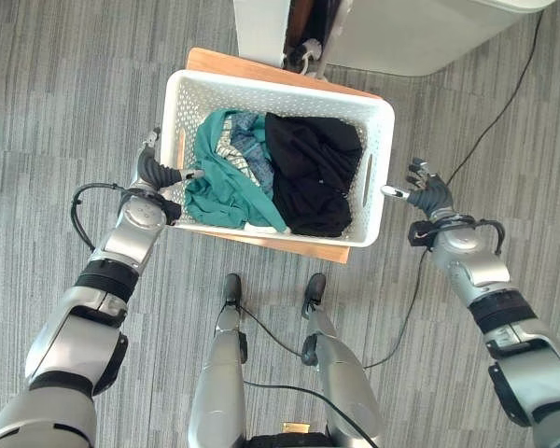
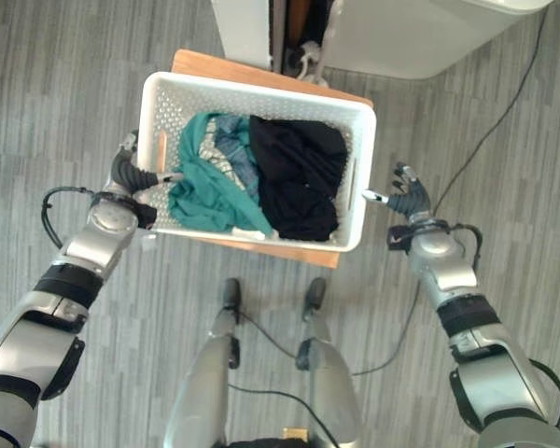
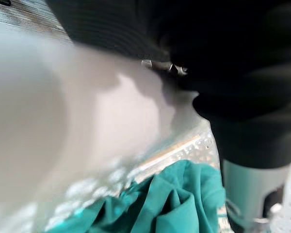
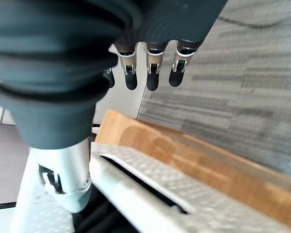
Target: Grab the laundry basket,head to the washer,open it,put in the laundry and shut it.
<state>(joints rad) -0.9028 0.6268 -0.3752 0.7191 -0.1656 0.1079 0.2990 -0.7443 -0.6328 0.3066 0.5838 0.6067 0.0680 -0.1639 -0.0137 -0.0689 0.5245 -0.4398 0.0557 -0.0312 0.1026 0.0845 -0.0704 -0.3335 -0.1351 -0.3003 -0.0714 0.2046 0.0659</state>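
Observation:
A white perforated laundry basket (image 1: 280, 89) stands on a low wooden stand (image 1: 289, 247) in front of me. It holds a teal garment (image 1: 219, 182), a blue patterned piece and a black garment (image 1: 313, 173). My left hand (image 1: 154, 173) is against the basket's left wall, fingers straight along the outside and thumb reaching over the rim above the teal cloth (image 3: 179, 199). My right hand (image 1: 429, 194) hovers a little to the right of the basket's right wall, apart from it, fingers (image 4: 153, 80) relaxed and thumb pointing at the rim (image 4: 150, 182).
A white appliance (image 1: 429, 37) stands just beyond the basket, with a white panel (image 1: 261, 28) and a dark gap to its left. A thin black cord (image 1: 490, 121) runs over the grey striped carpet at the right.

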